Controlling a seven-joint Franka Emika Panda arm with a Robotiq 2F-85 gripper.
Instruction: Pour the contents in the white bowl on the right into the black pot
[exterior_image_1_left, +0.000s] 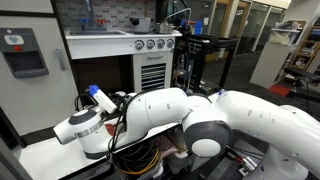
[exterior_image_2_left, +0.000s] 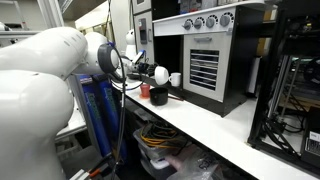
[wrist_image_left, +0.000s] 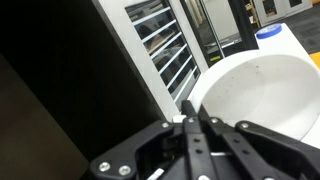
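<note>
My gripper (wrist_image_left: 190, 122) is shut, its two black fingers pinched together on the near rim of the white bowl (wrist_image_left: 255, 95). The bowl fills the right of the wrist view, and the part of its inside that shows is plain white. In an exterior view the gripper (exterior_image_2_left: 157, 73) hangs in front of the oven unit, just above the small black pot (exterior_image_2_left: 160, 97). An orange cup (exterior_image_2_left: 145, 92) stands beside the pot. In the exterior view from the arm's side, my own white arm (exterior_image_1_left: 170, 110) hides the pot and the bowl.
A black and white toy oven (exterior_image_2_left: 200, 60) with slatted door stands close behind the bowl. A second white vessel (exterior_image_2_left: 176, 78) sits by its front. A roll of blue tape is beyond the bowl. A bin of cables (exterior_image_2_left: 165, 150) lies under the table.
</note>
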